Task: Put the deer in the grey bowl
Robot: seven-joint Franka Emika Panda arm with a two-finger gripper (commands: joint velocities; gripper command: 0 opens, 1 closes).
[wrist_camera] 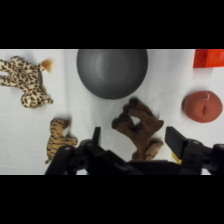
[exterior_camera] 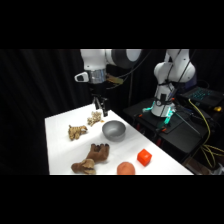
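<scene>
Four toy animals lie on the white surface (exterior_camera: 60,150) with a grey bowl (exterior_camera: 114,130), a red-orange ball (exterior_camera: 126,168) and a red-orange cube (exterior_camera: 144,157). In the side view the deer (exterior_camera: 92,158), dark brown, lies near the front edge of the surface, apart from the bowl and closer to the camera than it, with a lighter tan animal in front of it. The ball sits just to the right of the deer, and the cube lies a little beyond the ball. Two smaller pale animals rest farther back: a striped one (exterior_camera: 77,132) to the left of the bowl, a spotted one behind it.

The tool (exterior_camera: 101,107) hangs from above over the middle of the surface, high above the deer and the bowl's near rim. It has hold of nothing.

From the wrist view, the tool (wrist_camera: 134,142) has its two dark fingers (wrist_camera: 176,141) spread wide, with the deer (wrist_camera: 138,127) showing between them on the surface below. The grey bowl (wrist_camera: 112,72) sits just past the deer, its dark hollow free of toys. A spotted toy (wrist_camera: 24,79) lies off to the left of the bowl, and a striped tan one (wrist_camera: 59,138) lies beside the left finger. The ball (wrist_camera: 202,106) is off to the right, the cube (wrist_camera: 209,57) at the upper right corner.
</scene>
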